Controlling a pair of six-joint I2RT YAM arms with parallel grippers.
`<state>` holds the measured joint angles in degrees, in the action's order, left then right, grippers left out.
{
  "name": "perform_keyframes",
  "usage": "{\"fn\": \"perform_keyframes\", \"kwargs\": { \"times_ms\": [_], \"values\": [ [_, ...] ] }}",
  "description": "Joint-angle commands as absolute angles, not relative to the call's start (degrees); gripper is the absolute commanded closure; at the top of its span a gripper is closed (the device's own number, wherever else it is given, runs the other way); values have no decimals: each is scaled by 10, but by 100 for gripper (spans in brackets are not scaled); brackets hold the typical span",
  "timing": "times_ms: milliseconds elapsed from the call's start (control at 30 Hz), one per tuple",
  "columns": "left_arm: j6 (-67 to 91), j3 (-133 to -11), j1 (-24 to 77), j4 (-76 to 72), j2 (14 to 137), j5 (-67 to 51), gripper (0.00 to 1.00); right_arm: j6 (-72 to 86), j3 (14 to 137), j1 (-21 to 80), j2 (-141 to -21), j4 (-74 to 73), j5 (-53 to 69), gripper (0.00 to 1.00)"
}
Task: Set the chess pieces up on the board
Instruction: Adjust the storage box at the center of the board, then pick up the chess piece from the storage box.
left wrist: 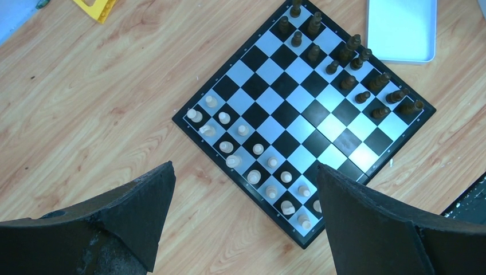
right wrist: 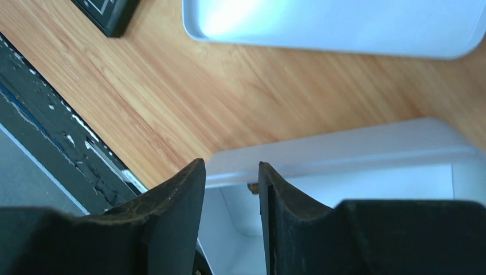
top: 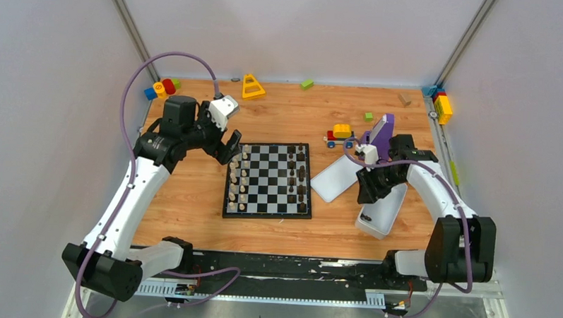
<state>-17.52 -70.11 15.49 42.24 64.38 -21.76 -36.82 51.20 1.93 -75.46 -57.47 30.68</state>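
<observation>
The board [top: 266, 214] lies at the table's middle. Pale chess pieces [top: 239, 179] fill its two left columns and dark chess pieces [top: 297, 177] stand along its right side. My left gripper [top: 226, 146] hovers over the board's left edge; in the left wrist view it [left wrist: 243, 166] is wide open and empty above the pale pieces [left wrist: 252, 163], with the dark pieces [left wrist: 349, 69] beyond. My right gripper [top: 371, 194] hangs over the white tray [top: 388, 221], where a dark piece [top: 366, 218] lies. Its jaws [right wrist: 230, 163] stand slightly apart with nothing between them; a brown bit [right wrist: 251, 187] peeks past one finger.
The tray's lid [top: 334, 181] lies flat between the board and the tray. A toy car [top: 339, 135], a purple object [top: 382, 134], a yellow triangle [top: 252, 86] and colourful blocks [top: 162, 88] sit towards the back. More blocks [top: 443, 104] lie at the far right corner.
</observation>
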Motion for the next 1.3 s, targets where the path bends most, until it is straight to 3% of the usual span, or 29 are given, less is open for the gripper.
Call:
{"fn": "perform_keyframes", "kwargs": {
  "times_ms": [0, 200, 533, 767, 1267],
  "values": [
    [-189, -720, 151, 423, 650, -216, 0, -312, 553, 57, -788, -512, 336, 59],
    [-193, -727, 151, 428, 659, -208, 0, -314, 559, 52, -770, -499, 261, 58],
    [-198, -731, 151, 427, 675, -205, 0, -404, 496, -51, -659, -531, 267, 56],
    [-199, -726, 151, 425, 675, -205, 0, -492, 434, -106, -663, -501, 281, 59],
    [-224, -718, 151, 411, 698, -185, 0, -566, 351, -104, -712, -327, 305, 52]
  ]
}}
